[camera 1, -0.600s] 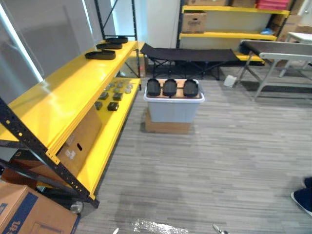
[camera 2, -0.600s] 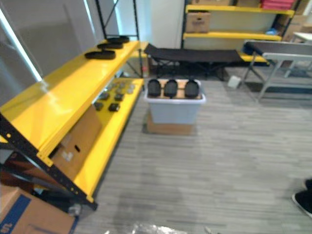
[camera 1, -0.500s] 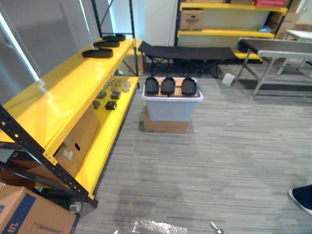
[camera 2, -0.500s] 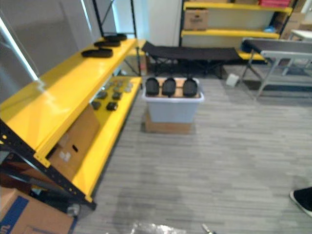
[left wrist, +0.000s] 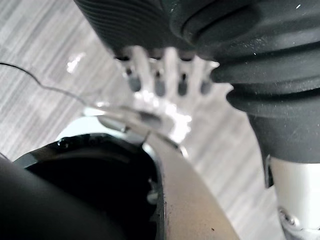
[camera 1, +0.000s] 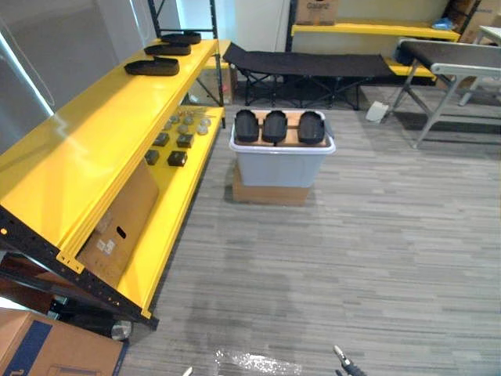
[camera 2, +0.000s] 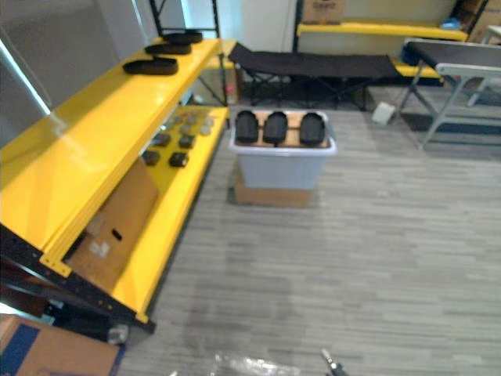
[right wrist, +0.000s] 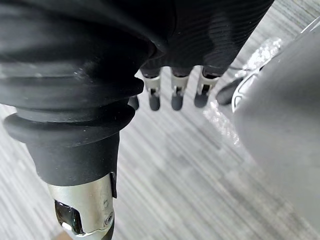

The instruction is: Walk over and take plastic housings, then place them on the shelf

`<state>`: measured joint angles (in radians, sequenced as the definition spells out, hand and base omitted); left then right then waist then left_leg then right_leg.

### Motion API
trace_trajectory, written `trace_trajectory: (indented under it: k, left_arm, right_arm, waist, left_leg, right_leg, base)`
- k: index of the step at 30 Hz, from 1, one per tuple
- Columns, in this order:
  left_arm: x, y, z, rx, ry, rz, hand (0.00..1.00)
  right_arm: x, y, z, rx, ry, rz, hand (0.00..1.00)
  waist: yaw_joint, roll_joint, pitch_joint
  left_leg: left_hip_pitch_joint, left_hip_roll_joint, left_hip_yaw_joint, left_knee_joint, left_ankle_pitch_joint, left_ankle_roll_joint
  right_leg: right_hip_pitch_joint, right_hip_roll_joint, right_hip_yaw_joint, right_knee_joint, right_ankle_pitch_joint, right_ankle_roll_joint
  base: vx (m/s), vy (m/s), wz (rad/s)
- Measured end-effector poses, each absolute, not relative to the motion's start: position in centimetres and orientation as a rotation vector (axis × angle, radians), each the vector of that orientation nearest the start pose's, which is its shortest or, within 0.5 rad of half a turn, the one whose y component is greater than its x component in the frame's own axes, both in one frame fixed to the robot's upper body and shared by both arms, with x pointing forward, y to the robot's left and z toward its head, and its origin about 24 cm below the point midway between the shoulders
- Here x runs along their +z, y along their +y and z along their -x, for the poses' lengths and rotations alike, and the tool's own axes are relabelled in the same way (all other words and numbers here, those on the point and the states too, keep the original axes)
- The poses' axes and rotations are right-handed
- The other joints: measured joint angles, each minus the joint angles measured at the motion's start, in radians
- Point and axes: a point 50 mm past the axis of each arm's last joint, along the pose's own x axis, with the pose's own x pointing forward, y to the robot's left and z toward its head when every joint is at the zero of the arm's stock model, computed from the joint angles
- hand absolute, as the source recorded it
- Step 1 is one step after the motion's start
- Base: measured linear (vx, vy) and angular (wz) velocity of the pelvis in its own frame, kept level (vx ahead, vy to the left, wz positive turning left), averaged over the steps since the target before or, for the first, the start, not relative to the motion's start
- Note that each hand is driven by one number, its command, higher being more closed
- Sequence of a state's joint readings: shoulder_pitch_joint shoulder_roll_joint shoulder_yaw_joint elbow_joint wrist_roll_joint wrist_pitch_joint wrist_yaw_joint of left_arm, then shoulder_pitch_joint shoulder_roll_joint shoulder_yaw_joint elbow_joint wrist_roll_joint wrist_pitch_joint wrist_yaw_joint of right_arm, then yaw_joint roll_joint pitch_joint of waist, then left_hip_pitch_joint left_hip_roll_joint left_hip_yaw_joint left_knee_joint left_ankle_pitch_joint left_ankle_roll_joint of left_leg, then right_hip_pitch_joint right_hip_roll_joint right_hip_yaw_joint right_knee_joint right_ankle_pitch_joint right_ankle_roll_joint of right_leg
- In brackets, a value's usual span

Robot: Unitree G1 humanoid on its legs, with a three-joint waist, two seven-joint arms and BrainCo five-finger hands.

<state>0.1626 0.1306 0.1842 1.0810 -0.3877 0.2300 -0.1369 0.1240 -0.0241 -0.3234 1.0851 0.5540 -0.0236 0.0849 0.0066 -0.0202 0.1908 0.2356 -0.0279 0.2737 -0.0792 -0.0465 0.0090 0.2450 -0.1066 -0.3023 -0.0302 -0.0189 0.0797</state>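
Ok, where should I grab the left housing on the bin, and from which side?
Probably its near rounded end, coming from above on the robot's side. The left housing lies flat atop the grey bin, long axis pointing away, with the middle housing close beside it, so that flank offers little finger room.

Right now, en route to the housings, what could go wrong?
1. The shelf juts out on the left; the walk could clip it.
2. The bin sits on a cardboard box, so a push may shift it.
3. The three housings lie side by side; grabbing one could knock another.
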Motion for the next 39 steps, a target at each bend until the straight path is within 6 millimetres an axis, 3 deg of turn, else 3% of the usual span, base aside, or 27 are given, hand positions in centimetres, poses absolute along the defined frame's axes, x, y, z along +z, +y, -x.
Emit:
trace_trajectory:
  k: [13,15,16,18,19,20,22,25,28,30,31,33,34,35,36,37,38,39]
  left_arm:
    - [-17.0,20.7,-3.6,0.299,1.325,0.512,0.0]
    - [-17.0,20.6,-3.7,0.273,1.339,0.502,0.0]
    - [-17.0,20.7,-3.7,0.265,1.35,0.506,0.0]
    - [-17.0,20.4,-3.5,0.214,1.366,0.512,0.0]
    - [-17.1,20.1,-3.6,0.191,1.367,0.522,0.0]
    - [-17.1,20.0,-3.6,0.183,1.372,0.53,0.0]
    - [-17.0,20.4,-3.4,0.197,1.368,0.545,0.0]
    - [-16.9,20.5,-3.7,0.189,1.373,0.581,0.0]
    - [-16.9,20.7,-3.7,0.205,1.377,0.603,0.0]
    - [-16.9,20.8,-3.5,0.214,1.38,0.607,0.0]
    - [-16.9,20.7,-3.4,0.215,1.383,0.607,0.0]
    - [-17.0,20.4,-3.2,0.217,1.399,0.6,0.0]
    - [-17.1,20.1,-2.5,0.221,1.426,0.597,0.0]
    - [-17.1,20.3,-2.4,0.254,1.403,0.622,0.0]
    - [-17.0,20.4,-2.5,0.271,1.391,0.637,0.0]
    - [-16.9,20.8,-2.9,0.292,1.356,0.661,0.0]
    - [-16.8,20.9,-3.1,0.317,1.324,0.69,0.0]
    - [-16.8,21.0,-3.1,0.323,1.316,0.699,0.0]
  right_arm:
    - [-16.9,-19.5,-6.4,-0.575,1.043,-0.657,0.0]
    - [-16.7,-19.8,-6.7,-0.574,1.032,-0.651,0.0]
    - [-16.7,-19.9,-6.8,-0.577,1.026,-0.651,0.0]
    - [-16.6,-20.4,-7.0,-0.613,1.002,-0.678,0.0]
    - [-16.4,-20.7,-7.7,-0.633,0.958,-0.704,0.0]
    - [-16.3,-20.9,-7.9,-0.647,0.928,-0.72,0.0]
    - [-16.3,-20.3,-7.6,-0.647,0.916,-0.746,0.0]
    - [-16.3,-19.8,-7.0,-0.644,0.89,-0.774,0.0]
    - [-16.4,-19.7,-6.0,-0.613,0.915,-0.739,0.0]
    - [-16.5,-19.6,-5.1,-0.601,0.936,-0.718,0.0]
    - [-16.5,-19.8,-4.7,-0.605,0.944,-0.715,0.0]
    - [-16.5,-20.3,-4.2,-0.614,0.951,-0.695,0.0]
    - [-16.5,-20.9,-3.9,-0.62,0.961,-0.673,0.0]
    - [-16.4,-21.2,-4.4,-0.615,0.96,-0.66,0.0]
    - [-16.4,-21.3,-4.5,-0.607,0.963,-0.651,0.0]
    - [-16.4,-21.5,-4.7,-0.58,0.978,-0.609,0.0]
    - [-16.3,-21.9,-4.8,-0.556,0.991,-0.57,0.0]
    - [-16.3,-22.1,-4.9,-0.544,0.999,-0.553,0.0]
  waist:
    - [-0.002,-0.012,0.006]
    - [-0.004,-0.009,0.004]
    - [-0.008,-0.012,0.008]
    - [-0.017,-0.006,0.031]
    - [-0.022,0.01,0.062]
    - [-0.029,0.016,0.077]
    - [-0.021,0.007,0.088]
    - [-0.022,0.001,0.093]
    - [-0.021,0.001,0.093]
    - [-0.019,0.001,0.093]
    - [-0.02,0.01,0.094]
    - [-0.026,0.036,0.071]
    - [-0.026,0.07,0.039]
    - [-0.02,0.08,0.033]
    - [-0.021,0.08,0.033]
    - [-0.024,0.076,0.036]
    - [-0.016,0.084,0.034]
    - [-0.01,0.084,0.034]
  left_leg:
    - [-0.003,-0.006,0.004,-0.008,0.003,0.002]
    - [-0.028,-0.014,0.002,-0.008,-0.003,0.01]
    - [-0.043,-0.027,-0.001,-0.007,-0.008,0.017]
    - [-0.05,-0.041,-0.011,-0.007,-0.015,0.038]
    - [-0.034,-0.036,-0.013,-0.002,-0.013,0.06]
    - [-0.018,-0.027,-0.011,0.017,-0.017,0.068]
    - [-0.006,-0.015,-0.005,0.039,-0.044,0.057]
    - [0.006,0.038,0.003,0.11,-0.105,0.021]
    - [0.011,0.092,0.027,0.208,-0.196,-0.038]
    - [0.026,0.109,0.035,0.266,-0.259,-0.071]
    - [0.041,0.126,0.036,0.29,-0.299,-0.096]
    - [0.048,0.171,0.033,0.297,-0.33,-0.119]
    - [0.051,0.222,0.032,0.309,-0.325,-0.139]
    - [0.005,0.273,0.028,0.445,-0.283,-0.13]
    - [-0.011,0.286,0.019,0.491,-0.271,-0.124]
    - [-0.1,0.337,-0.025,0.707,-0.214,-0.106]
    - [-0.165,0.387,-0.03,0.898,-0.209,-0.102]
    - [-0.191,0.387,-0.03,0.953,-0.214,-0.101]
  right_leg:
    - [-0.007,-0.007,-0.002,-0.003,-0.01,0.004]
    - [-0.065,-0.026,-0.007,0.075,-0.052,0.012]
    - [-0.121,-0.055,-0.011,0.166,-0.092,0.033]
    - [-0.22,-0.111,-0.006,0.391,-0.117,0.062]
    - [-0.317,-0.144,0.0,0.59,-0.121,0.069]
    - [-0.345,-0.156,0.003,0.639,-0.153,0.027]
    - [-0.365,-0.151,0.001,0.586,-0.158,0.019]
    - [-0.374,-0.116,-0.021,0.392,-0.14,0.026]
    - [-0.389,-0.099,-0.06,0.284,-0.069,-0.001]
    - [-0.386,-0.103,-0.06,0.284,-0.059,-0.016]
    - [-0.389,-0.101,-0.06,0.309,-0.017,-0.042]
    - [-0.406,-0.088,-0.088,0.387,0.002,-0.049]
    - [-0.41,-0.051,-0.114,0.414,-0.038,-0.074]
    - [-0.379,-0.02,-0.131,0.414,-0.079,-0.098]
    - [-0.365,-0.017,-0.137,0.41,-0.079,-0.102]
    - [-0.287,0.006,-0.164,0.365,-0.088,-0.109]
    - [-0.196,0.04,-0.173,0.297,-0.088,-0.11]
    - [-0.153,0.046,-0.176,0.271,-0.088,-0.11]
  base:
    - [-0.07,0.013,-0.01]
    - [-0.01,0.052,0.11]
    - [0.08,0.075,0.23]
    - [0.07,0.065,0.19]
    - [0.06,0.087,0.11]
    - [0.07,0.094,0.07]
    - [0.16,0.045,-0.03]
    - [0.22,-0.037,-0.07]
    - [0.28,-0.095,-0.25]
    - [0.37,-0.231,-0.18]
    - [0.45,-0.298,-0.1]
    - [0.4,-0.258,0.1]
    - [0.6,-0.365,0.2]
    - [0.61,-0.382,0.19]
    - [0.4,-0.28,0.33]
    - [0.45,-0.338,0.35]
    - [0.44,-0.31,0.32]
    - [0.49,-0.312,0.0]
